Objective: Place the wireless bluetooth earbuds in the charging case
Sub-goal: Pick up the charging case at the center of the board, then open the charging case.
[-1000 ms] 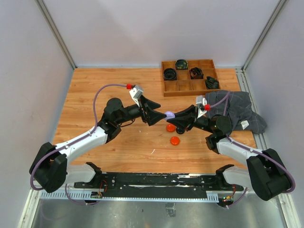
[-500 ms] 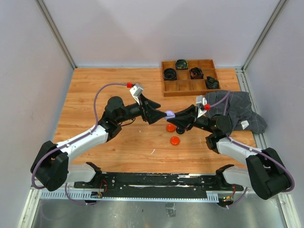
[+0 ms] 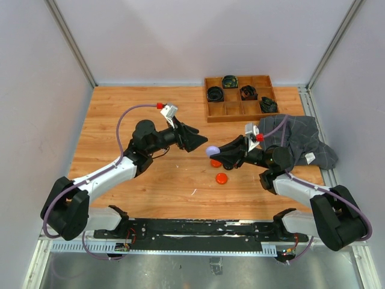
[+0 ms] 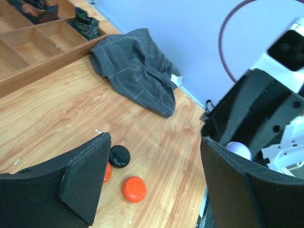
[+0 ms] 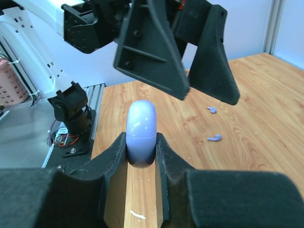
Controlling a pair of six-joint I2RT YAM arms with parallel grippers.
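My right gripper point(image 5: 141, 142) is shut on a pale lilac charging case point(image 5: 141, 124), which stands upright between the pads with its lid closed. From above, the case point(image 3: 212, 150) hangs over the middle of the table at the tip of the right gripper point(image 3: 216, 153). The left gripper point(image 3: 196, 140) is open and empty, a short way to the left of the case and apart from it. Two lilac earbuds point(image 5: 212, 109) point(image 5: 214, 138) lie on the wood beyond the left gripper point(image 5: 207, 95). In the left wrist view the case point(image 4: 238, 150) peeks past the right-hand finger of that gripper point(image 4: 153, 142).
Two orange round cases point(image 3: 221, 178) point(image 3: 215, 162) and a black one point(image 4: 119, 156) lie under the grippers. A wooden compartment tray point(image 3: 240, 111) stands at the back right. A grey checked cloth point(image 3: 298, 138) lies at the right edge, beside the right arm.
The left gripper has drawn back to the left, off the lilac case where both grippers met. The right gripper has barely moved, still holding the case.
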